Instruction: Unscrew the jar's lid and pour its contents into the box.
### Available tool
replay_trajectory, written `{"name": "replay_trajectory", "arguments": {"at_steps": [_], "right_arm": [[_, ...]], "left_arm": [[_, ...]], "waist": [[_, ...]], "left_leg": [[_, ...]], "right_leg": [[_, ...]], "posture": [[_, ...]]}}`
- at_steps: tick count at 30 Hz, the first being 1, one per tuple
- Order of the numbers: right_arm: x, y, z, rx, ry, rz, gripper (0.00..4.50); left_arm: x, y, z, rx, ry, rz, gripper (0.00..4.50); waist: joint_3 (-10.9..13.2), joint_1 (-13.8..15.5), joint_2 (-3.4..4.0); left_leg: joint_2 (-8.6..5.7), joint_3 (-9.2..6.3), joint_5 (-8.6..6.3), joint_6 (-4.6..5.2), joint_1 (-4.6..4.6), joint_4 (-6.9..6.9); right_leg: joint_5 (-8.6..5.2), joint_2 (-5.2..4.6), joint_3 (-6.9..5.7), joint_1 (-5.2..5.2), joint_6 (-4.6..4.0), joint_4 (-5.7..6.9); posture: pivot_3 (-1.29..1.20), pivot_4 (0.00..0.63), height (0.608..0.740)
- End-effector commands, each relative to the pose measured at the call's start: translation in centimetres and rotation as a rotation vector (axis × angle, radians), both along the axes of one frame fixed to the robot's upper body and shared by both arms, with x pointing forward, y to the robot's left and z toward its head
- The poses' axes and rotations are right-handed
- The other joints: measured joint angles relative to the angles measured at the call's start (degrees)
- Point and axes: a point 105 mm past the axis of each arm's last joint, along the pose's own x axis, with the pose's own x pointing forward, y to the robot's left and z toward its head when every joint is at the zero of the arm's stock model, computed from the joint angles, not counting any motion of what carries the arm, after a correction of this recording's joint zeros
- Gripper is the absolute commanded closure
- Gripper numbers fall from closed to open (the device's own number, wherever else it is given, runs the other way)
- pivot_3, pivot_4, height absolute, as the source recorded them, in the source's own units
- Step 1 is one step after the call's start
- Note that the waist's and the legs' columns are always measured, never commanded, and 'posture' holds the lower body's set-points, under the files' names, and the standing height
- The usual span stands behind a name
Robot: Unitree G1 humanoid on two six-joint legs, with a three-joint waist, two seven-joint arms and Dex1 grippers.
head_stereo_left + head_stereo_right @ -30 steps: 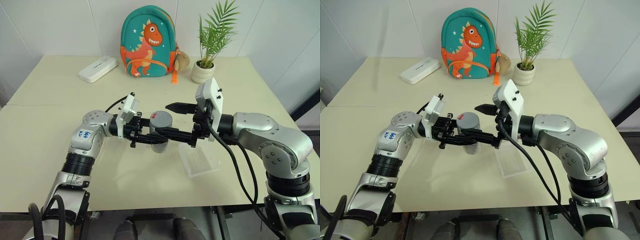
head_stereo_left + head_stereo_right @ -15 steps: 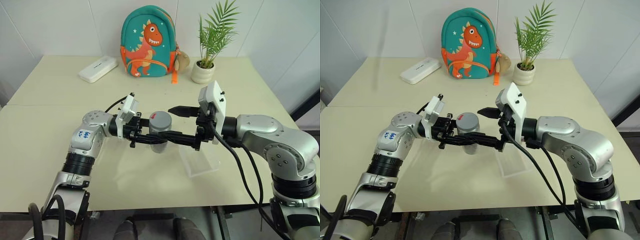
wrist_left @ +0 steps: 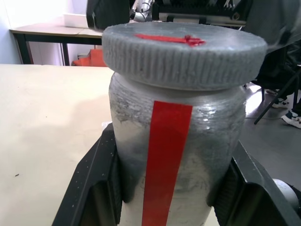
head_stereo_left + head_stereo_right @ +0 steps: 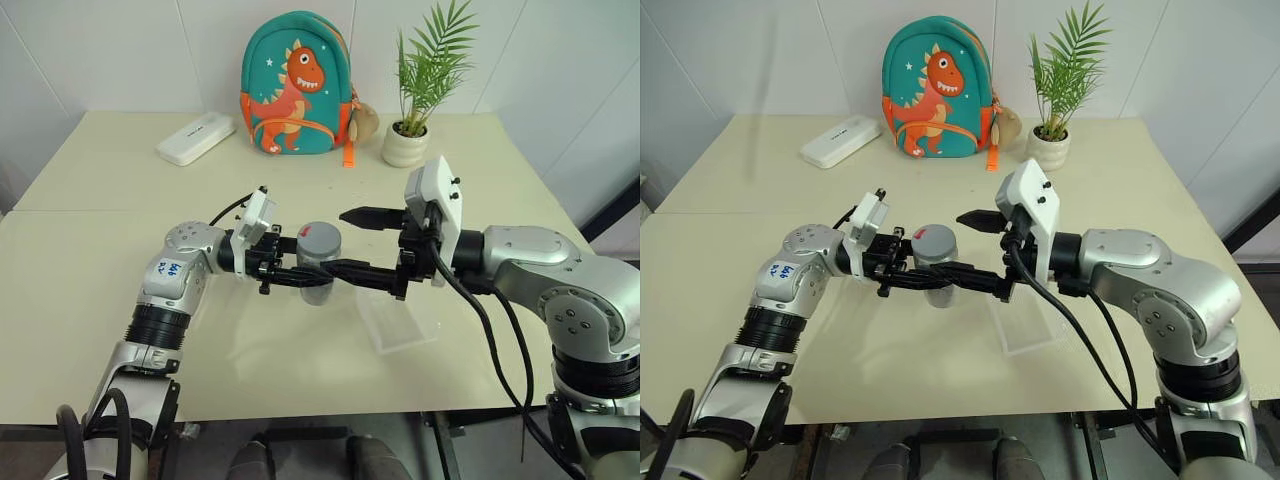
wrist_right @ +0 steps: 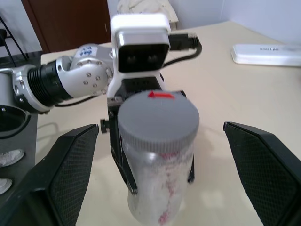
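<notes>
Gripping jar upright above table, left gripper clamped on body; lid on top, red mark up; right gripper spread wide, one finger either side of lid, not touching; box on table just right of jar, under right gripper

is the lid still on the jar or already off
On. The grey lid sits flat on top of the upright jar, which the left claw grips; the right claw is open around it, not touching.
</notes>
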Motion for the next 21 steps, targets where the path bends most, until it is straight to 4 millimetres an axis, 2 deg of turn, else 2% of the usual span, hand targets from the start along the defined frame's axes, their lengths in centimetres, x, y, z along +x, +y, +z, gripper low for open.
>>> {"name": "replay_trajectory", "arguments": {"at_steps": [1,12,21], "right_arm": [[-0.1,0.5,0.9,0.027,-0.040,0.010,0.03],[0.6,3.4,1.5,0.070,-0.062,0.048,0.03],[2.0,3.7,1.0,0.059,-0.073,0.006,0.03]], "left_arm": [[-0.1,-0.5,1.2,-0.003,-0.060,-0.025,2.57],[0.0,-0.9,1.5,-0.006,-0.073,-0.039,2.57],[-0.2,-0.9,1.4,-0.009,-0.072,-0.038,2.57]], "waist": [[0.0,0.0,0.00],[0.0,0.0,0.00],[0.0,0.0,0.00]], "left_leg": [[0.00,0.00,0.00,0.00,0.00,0.01],[0.01,0.00,0.00,0.00,-0.02,0.03],[0.02,-0.01,0.00,0.00,-0.07,0.13]], "right_leg": [[0.00,0.00,0.00,0.00,0.00,0.00],[0.00,0.03,0.00,-0.03,0.01,0.08],[0.01,0.04,-0.01,-0.06,0.02,0.15]], "posture": [[0.00,0.150,0.740],[0.00,0.150,0.740],[0.00,0.150,0.740]]}}
